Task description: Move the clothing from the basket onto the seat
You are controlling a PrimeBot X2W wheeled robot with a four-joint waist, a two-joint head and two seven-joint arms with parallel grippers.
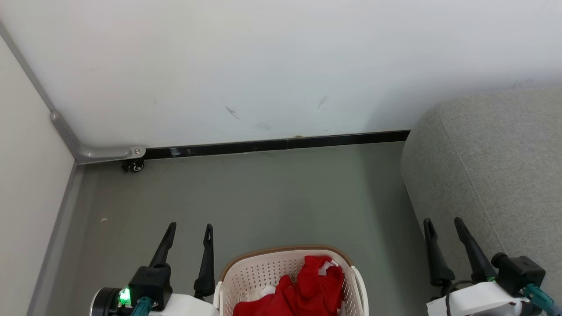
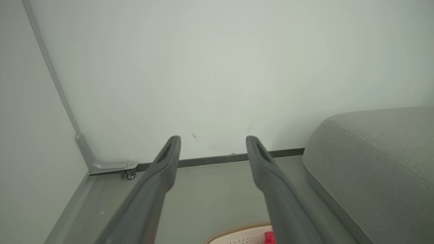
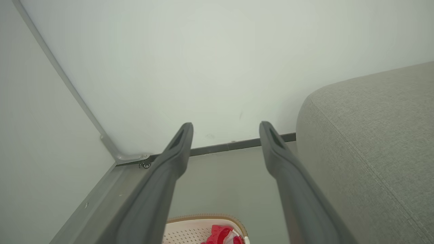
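Observation:
Red clothing [image 1: 307, 289] with white patches lies piled in the cream basket [image 1: 257, 270], which stands on the grey floor at the bottom centre of the head view. The clothing [image 3: 222, 235] and basket rim [image 3: 203, 217] also peek in at the bottom of the right wrist view, and the rim [image 2: 237, 228] in the left wrist view. The grey seat [image 1: 491, 175] rises on the right. My left gripper [image 1: 190, 228] hangs open just left of the basket, holding nothing. My right gripper [image 1: 443, 221] hangs open in the air by the seat's left side, holding nothing.
A white wall with a black baseboard [image 1: 281, 144] closes the back. A pale panel on the left has a metal corner bracket and a small caster [image 1: 133, 166]. Bare grey floor [image 1: 263, 197] stretches between the basket and the wall.

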